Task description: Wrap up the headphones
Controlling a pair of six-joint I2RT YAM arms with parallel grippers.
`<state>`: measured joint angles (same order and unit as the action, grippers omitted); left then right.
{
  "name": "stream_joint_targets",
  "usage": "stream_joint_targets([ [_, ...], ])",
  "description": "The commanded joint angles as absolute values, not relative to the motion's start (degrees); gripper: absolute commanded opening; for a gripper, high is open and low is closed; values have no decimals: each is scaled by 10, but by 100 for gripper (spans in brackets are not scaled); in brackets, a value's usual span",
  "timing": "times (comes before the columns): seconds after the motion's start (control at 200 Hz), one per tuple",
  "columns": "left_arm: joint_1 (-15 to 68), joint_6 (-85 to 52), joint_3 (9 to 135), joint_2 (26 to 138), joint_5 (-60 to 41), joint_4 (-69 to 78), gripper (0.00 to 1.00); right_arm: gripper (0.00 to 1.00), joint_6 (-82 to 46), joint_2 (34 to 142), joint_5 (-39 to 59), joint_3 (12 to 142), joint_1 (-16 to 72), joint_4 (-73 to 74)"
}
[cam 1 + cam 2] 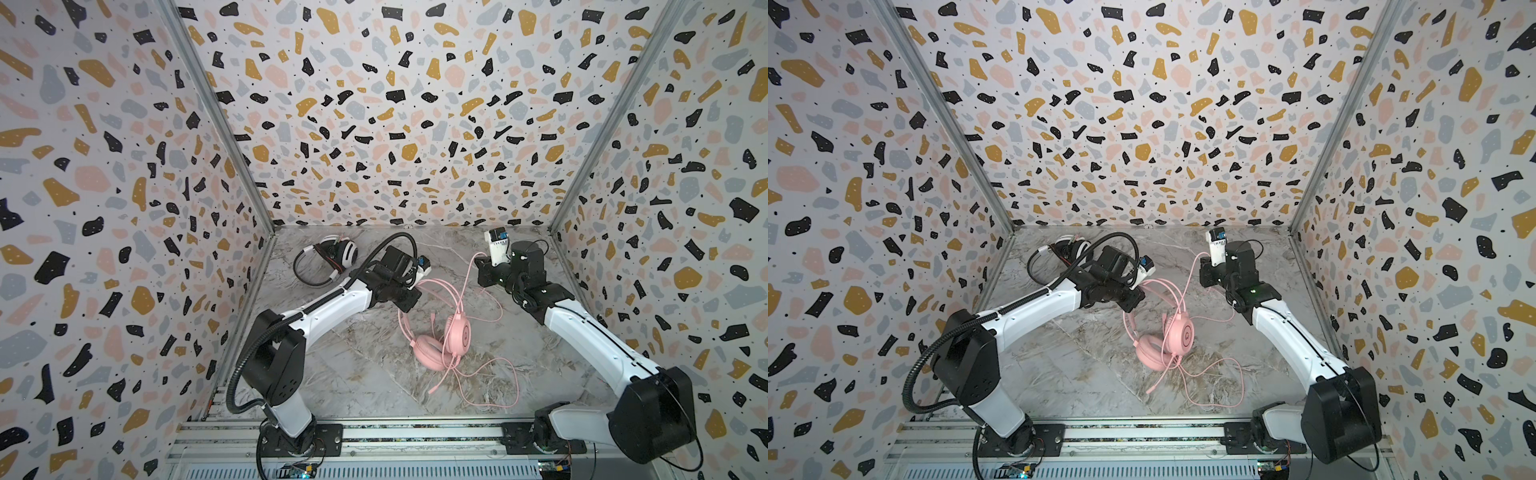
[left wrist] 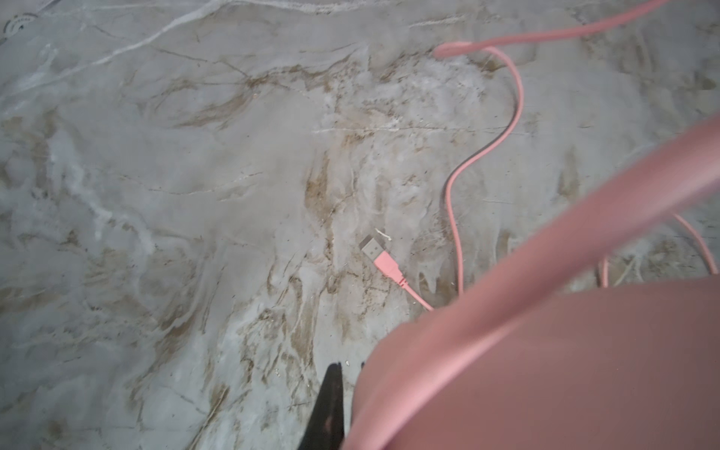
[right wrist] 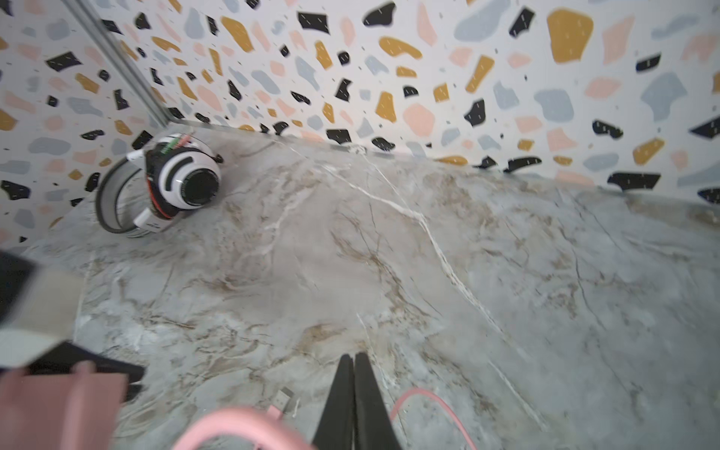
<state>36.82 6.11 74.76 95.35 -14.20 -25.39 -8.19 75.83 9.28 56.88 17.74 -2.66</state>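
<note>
Near the middle of the desk point(image 1: 353, 374), a smooth grey surface veined in brown and white like marble, sit the pink headphones point(image 1: 1183, 332), matte plastic all over. One round ear cup point(image 1: 458, 331) stands on edge, the second ear cup point(image 1: 430, 353) lies cushion-up beside it, and the thin hoop of the headband point(image 2: 584, 222) arches up and away from them. The pink cable point(image 2: 449, 195) is slim and rubbery, trailing in loose loops toward the near edge and ending in a flat silver USB plug point(image 2: 380, 255) that rests on the marble. In the back left corner, against the terrazzo-patterned walls point(image 1: 374, 104), lie the white headphones point(image 3: 183, 181), glossy domes banded with black stripes and joined by a narrow dark band (a dark cable with red strands is bunched between the cups, as far as the right wrist view shows). The left gripper point(image 2: 349, 368) is all but closed on the pink headband: one black tapered finger shows, the wide soft strap point(image 2: 545, 370) hides most of the other, and only a sliver of desk is visible between the tips. The right gripper point(image 3: 353, 360), behind and to the right of the pink set, has its two black fingers pressed flat together, with the pink cable coming out on either side, so it pinches that cable.
</note>
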Motion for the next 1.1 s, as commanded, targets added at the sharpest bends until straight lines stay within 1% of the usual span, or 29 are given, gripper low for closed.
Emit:
stream_joint_targets([
  [0.0, 366, 63, 734, 883, -232, -181, 0, 6, -85, 769, 110, 573, 167, -25],
  [0.08, 360, 58, 724, 865, -256, -163, 0, 6, -87, 769, 113, 562, 167, -11],
  [0.285, 327, 8, 716, 853, -385, -104, 0, 6, -100, 776, 151, 554, 168, 14],
  [0.38, 312, -19, 710, 842, -419, -72, 0, 7, -101, 782, 178, 558, 169, 22],
  [0.571, 309, -86, 682, 803, -406, 9, 0, 8, -107, 787, 234, 549, 183, 51],
  [0.716, 310, -162, 656, 783, -392, 97, 0, 8, -77, 791, 196, 551, 228, 36],
  [0.801, 310, -213, 656, 777, -371, 126, 0, 8, -79, 801, 205, 551, 233, 44],
  [0.866, 309, -240, 658, 772, -361, 140, 0, 8, -88, 805, 218, 548, 234, 53],
  [0.921, 310, -274, 654, 767, -351, 182, 0, 8, -103, 802, 229, 535, 235, 80],
  [1.091, 310, -351, 653, 759, -321, 224, 0, 8, -138, 818, 275, 533, 236, 132],
])
